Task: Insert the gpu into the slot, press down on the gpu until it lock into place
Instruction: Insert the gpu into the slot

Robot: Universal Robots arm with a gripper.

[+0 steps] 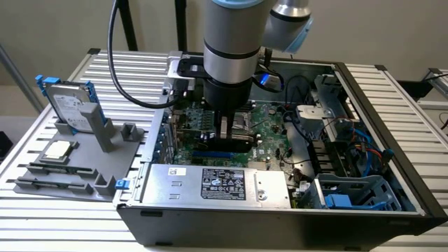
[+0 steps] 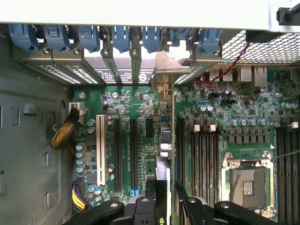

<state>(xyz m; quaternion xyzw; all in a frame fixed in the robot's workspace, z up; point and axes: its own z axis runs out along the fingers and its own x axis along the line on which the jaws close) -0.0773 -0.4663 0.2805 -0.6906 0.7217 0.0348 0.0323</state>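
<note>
Inside the open computer case, the gripper (image 2: 167, 196) had its jaws closed from either side on the one gpu (image 1: 231, 143), holding it on edge. The card stood directly over the single bright-blue slot (image 1: 213, 155), whose strip still showed along its lower edge in the exterior view. Judging by that, the card had been carried to the slot and lined up. Whether its connector had entered could not be told, and the pressing down to lock it looked undone. Around it lay one white expansion slot (image 2: 101, 147), many black memory slots (image 2: 204, 154), one processor socket (image 2: 247, 183) and one silver power-supply box (image 1: 217, 184).
</note>
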